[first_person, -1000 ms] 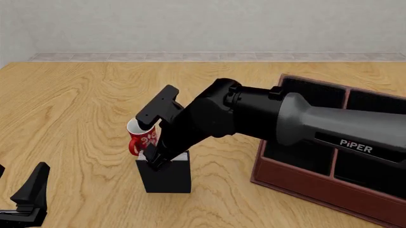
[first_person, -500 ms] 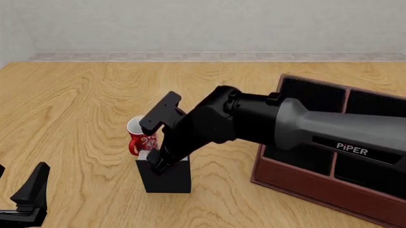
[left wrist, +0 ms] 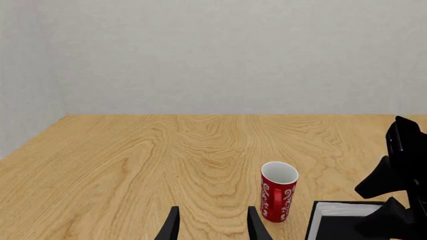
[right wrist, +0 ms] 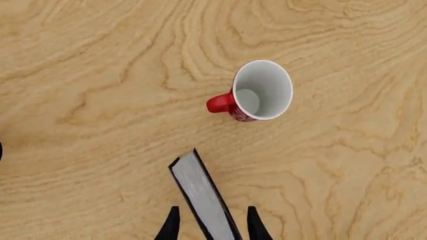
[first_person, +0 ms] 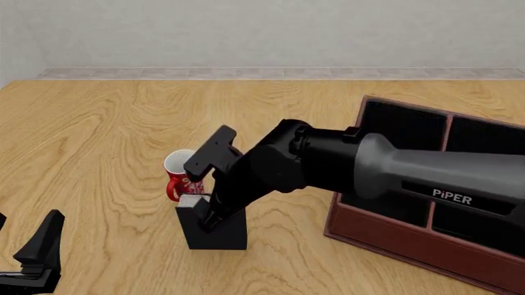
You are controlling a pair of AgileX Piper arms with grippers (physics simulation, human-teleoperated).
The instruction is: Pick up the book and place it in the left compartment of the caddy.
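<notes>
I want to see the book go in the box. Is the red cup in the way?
No. The cup stands behind the book, on its far side from the caddy. Only bare table lies between book and caddy. The right gripper already straddles the book's top edge, nothing between them.

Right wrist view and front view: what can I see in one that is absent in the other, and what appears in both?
Only the right wrist view shows the right gripper fingers straddling the book's white page edge, and down into the red mug. Only the front view shows the caddy, its left compartment and the left gripper low beside the table. Both show book, mug and wooden tabletop.
</notes>
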